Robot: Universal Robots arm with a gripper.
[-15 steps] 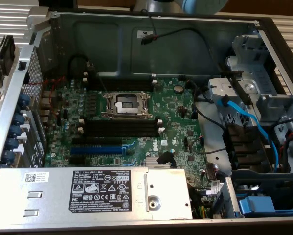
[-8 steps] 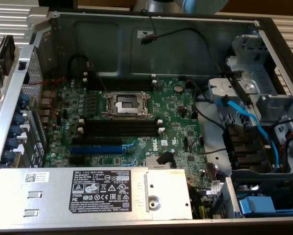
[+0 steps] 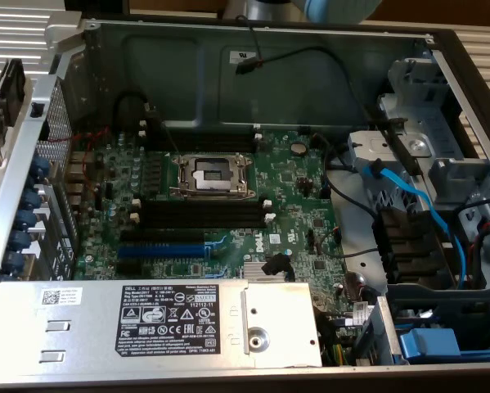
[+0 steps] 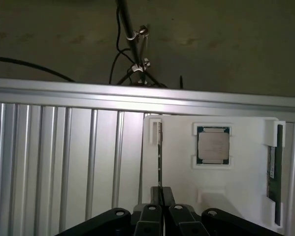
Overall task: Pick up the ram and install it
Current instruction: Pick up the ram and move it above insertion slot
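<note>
In the wrist view a ram [image 4: 159,157] hangs on edge from my gripper above a white holder tray [image 4: 236,196], seen as a thin dark line in front of a white clip at its far end. My gripper [image 4: 162,194] sits over its near part, black fingers [image 4: 169,195] pressed together with the stick running in between them, so it looks shut on the ram. A second ram [image 4: 274,172], dark green, stands at the tray's other side. In the exterior view the black memory slots [image 3: 204,214] with white end clips lie in the motherboard beside the CPU socket [image 3: 210,174].
A CPU chip [image 4: 213,145] rests in the tray between the two sticks. The tray sits on a ribbed metal surface [image 4: 63,162] with cables [image 4: 132,49] beyond. In the case are a blue expansion slot [image 3: 161,250], a power supply [image 3: 146,319], blue cables [image 3: 416,205] and drive bays.
</note>
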